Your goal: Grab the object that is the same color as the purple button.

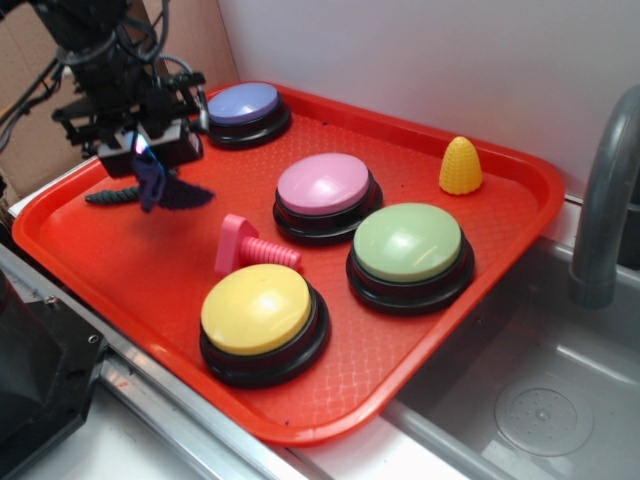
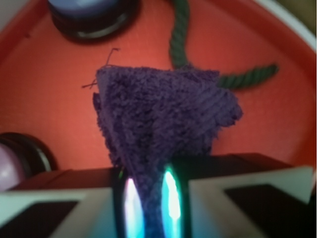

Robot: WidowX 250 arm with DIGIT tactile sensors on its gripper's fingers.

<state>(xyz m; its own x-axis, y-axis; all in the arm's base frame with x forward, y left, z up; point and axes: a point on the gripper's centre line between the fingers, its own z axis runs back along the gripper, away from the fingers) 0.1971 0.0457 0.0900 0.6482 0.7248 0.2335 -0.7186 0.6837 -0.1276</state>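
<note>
My gripper [image 1: 142, 143] is shut on the dark purple fuzzy cloth [image 1: 152, 180], which hangs limp from the jaws above the left part of the red tray [image 1: 120, 270]. In the wrist view the cloth [image 2: 163, 114] spreads out as a triangle and its narrow end is pinched in the gripper [image 2: 150, 203]. The purple button [image 1: 243, 105], a pale purple dome on a black base, stands at the tray's far corner, just right of the gripper; it also shows in the wrist view [image 2: 89, 15] at the top left.
A dark green twisted rope [image 1: 112, 196] lies under the cloth, also in the wrist view [image 2: 233, 79]. A pink button [image 1: 324, 187], green button [image 1: 408, 247], yellow button [image 1: 257, 312], pink screw [image 1: 250, 248] and yellow corn toy [image 1: 460, 166] sit on the tray. A sink [image 1: 540, 400] with faucet [image 1: 605, 200] is right.
</note>
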